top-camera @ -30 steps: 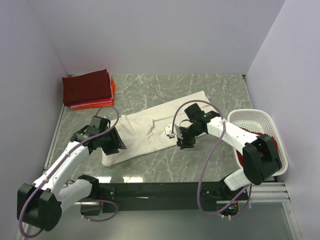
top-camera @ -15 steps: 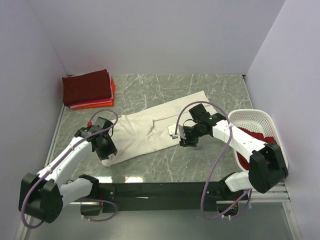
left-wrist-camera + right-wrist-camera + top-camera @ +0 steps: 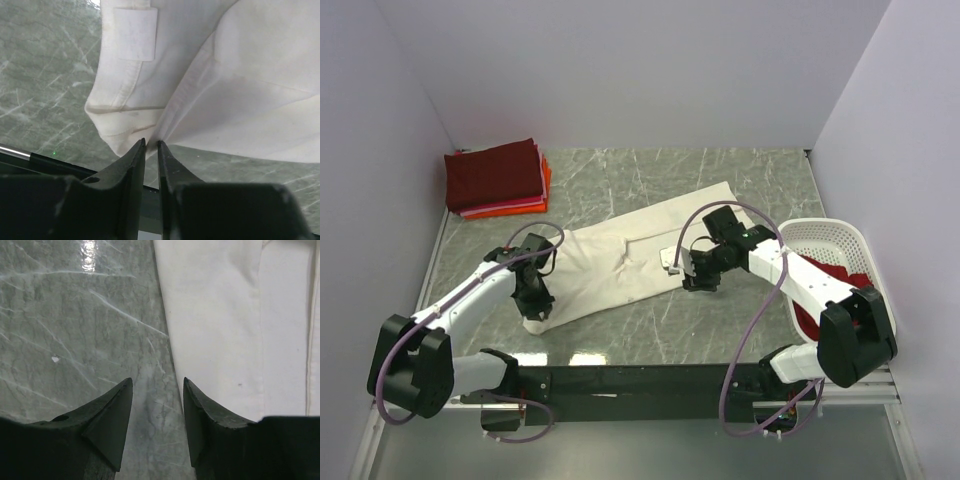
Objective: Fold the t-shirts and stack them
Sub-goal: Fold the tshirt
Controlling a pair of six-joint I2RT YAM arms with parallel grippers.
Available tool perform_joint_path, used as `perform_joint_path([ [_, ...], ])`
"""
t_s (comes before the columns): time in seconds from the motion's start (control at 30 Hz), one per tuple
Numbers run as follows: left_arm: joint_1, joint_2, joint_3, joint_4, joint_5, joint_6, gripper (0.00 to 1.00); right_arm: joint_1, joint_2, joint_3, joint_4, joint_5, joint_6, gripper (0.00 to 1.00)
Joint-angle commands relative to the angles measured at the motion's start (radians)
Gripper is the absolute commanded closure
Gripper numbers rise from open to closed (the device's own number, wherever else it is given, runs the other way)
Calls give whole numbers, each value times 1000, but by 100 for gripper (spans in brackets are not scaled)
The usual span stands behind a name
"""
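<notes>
A large cream-white t-shirt (image 3: 620, 262) lies spread across the marble table. My left gripper (image 3: 533, 300) is at the shirt's near-left corner. In the left wrist view its jaws are pinched together on the edge of the cloth (image 3: 150, 127), with folds bunching just above the tips. My right gripper (image 3: 692, 281) hovers at the shirt's near-right edge. It stands open (image 3: 156, 385), one finger over bare marble and the other over the shirt's hem (image 3: 225, 315). A folded stack of dark maroon, red and orange-pink t-shirts (image 3: 495, 178) sits at the back left.
A white lattice basket (image 3: 840, 238) stands at the right edge with red cloth (image 3: 828, 272) inside. The table (image 3: 720, 180) is grey-green marble, walled on three sides. A black rail (image 3: 640, 380) runs along the near edge by the arm bases.
The left arm moved left and toward the near edge, to the shirt's near-left corner and its jaws closed on the cloth. The right gripper drifted slightly right along the shirt's edge, still open.
</notes>
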Motion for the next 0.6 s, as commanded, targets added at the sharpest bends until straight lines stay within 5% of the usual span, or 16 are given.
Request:
perform_joint_path([
  [0.0, -13, -16, 10, -14, 27, -1, 79, -23, -14, 9, -25, 0, -50, 48],
  [0.17, -13, -19, 19, -56, 34, 10, 99, -58, 4, -1, -32, 35, -155, 48],
  [0.57, -13, -125, 1, -160, 55, 2, 99, -50, 138, 13, 53, 204, -262, 46],
])
